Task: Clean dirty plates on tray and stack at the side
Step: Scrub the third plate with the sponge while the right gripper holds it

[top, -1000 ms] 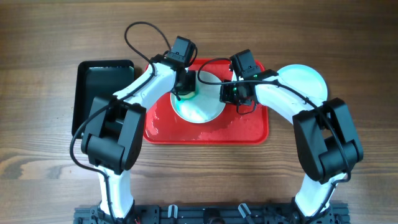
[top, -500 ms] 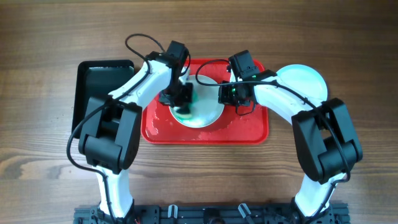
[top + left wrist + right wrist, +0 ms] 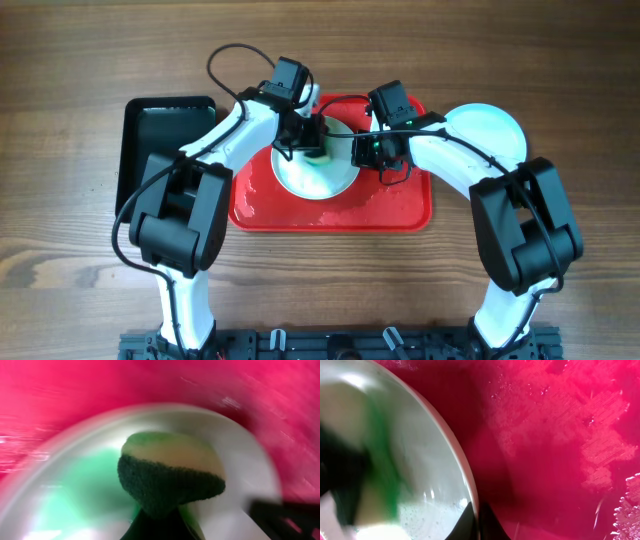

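A pale plate with green streaks lies on the red tray. My left gripper is shut on a green and yellow sponge and presses it on the plate's far part. My right gripper is shut on the plate's right rim. The wet plate surface shows in the right wrist view. Another pale aqua plate lies on the table to the right of the tray. A third plate is not in view.
A black tray stands to the left of the red tray. The red tray's floor is wet with suds. Bare wooden table lies in front of the trays.
My left gripper has moved the sponge from the plate's left side up and right to its far part. The right gripper has stayed on the rim.
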`<state>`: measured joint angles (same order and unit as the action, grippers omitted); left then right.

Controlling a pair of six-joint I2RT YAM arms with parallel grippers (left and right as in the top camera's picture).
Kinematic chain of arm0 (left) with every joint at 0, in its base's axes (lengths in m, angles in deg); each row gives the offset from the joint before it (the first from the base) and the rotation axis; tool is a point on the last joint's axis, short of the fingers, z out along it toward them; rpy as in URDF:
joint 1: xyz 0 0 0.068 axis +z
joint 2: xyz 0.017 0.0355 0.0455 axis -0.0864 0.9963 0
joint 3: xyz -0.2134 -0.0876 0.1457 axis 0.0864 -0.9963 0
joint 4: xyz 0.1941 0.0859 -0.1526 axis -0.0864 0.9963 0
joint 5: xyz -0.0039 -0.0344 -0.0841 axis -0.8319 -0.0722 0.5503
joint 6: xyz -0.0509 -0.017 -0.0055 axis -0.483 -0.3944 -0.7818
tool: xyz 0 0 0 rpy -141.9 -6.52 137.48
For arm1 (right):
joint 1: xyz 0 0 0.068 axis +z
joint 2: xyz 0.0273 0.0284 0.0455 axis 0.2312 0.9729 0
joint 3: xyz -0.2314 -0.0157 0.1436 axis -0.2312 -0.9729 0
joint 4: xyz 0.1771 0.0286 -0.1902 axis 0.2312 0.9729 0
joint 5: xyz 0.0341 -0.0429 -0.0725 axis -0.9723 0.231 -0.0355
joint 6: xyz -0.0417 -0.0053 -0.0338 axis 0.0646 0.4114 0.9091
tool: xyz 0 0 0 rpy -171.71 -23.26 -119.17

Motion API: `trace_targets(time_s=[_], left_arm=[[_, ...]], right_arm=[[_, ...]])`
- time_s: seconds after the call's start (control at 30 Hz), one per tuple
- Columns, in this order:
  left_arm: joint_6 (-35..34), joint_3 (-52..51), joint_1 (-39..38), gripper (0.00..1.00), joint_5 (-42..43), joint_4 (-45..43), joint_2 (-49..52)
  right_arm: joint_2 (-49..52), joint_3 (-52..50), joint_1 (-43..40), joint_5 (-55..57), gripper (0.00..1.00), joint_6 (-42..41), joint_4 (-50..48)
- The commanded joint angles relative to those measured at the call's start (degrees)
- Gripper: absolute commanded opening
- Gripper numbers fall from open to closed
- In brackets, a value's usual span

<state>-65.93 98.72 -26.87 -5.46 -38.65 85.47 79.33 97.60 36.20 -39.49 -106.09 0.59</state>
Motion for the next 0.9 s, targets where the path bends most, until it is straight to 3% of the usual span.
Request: trace_targets(time_s=[0.0, 0.1, 0.17, 0.3, 0.37, 0.47, 0.53, 0.87], left_arm=[[-8.0, -0.1, 1.1, 0.04, -22.4, 0.9, 0.5], [-10.7, -0.1, 1.2, 0.04, -31.1, 6.4, 0.3], [-11.8, -0.1, 1.1, 0.04, -30.8, 10.0, 0.0], [-10.3, -0.1, 0.2, 0.04, -14.9, 19.1, -0.5], [-6.2, -0.1, 0.1, 0.04, -5.5, 20.6, -0.5], [3.9, -0.1, 0.6, 0.04, 15.7, 21.0, -0.5], [6.8, 0.0, 1.2, 0.04, 23.0, 20.3, -0.5], [6.1, 11.9, 11.1, 0.04, 22.4, 22.5, -1.6]], right_arm=[[0.9, -0.8, -0.6, 1.0, 0.04, -0.2, 0.4], [0.9, -0.8, -0.6, 1.0, 0.04, -0.2, 0.4], [0.9, -0.8, -0.6, 1.0, 0.04, -0.2, 0.3], [0.9, -0.8, -0.6, 1.0, 0.04, -0.2, 0.3], [0.9, -0.8, -0.6, 1.0, 0.04, -0.2, 0.4], [0.9, -0.8, -0.6, 1.0, 0.04, -0.2, 0.4], [0.9, -0.8, -0.6, 0.9, 0.04, -0.2, 0.4], [0.9, -0.8, -0.6, -0.8, 0.04, -0.2, 1.2]])
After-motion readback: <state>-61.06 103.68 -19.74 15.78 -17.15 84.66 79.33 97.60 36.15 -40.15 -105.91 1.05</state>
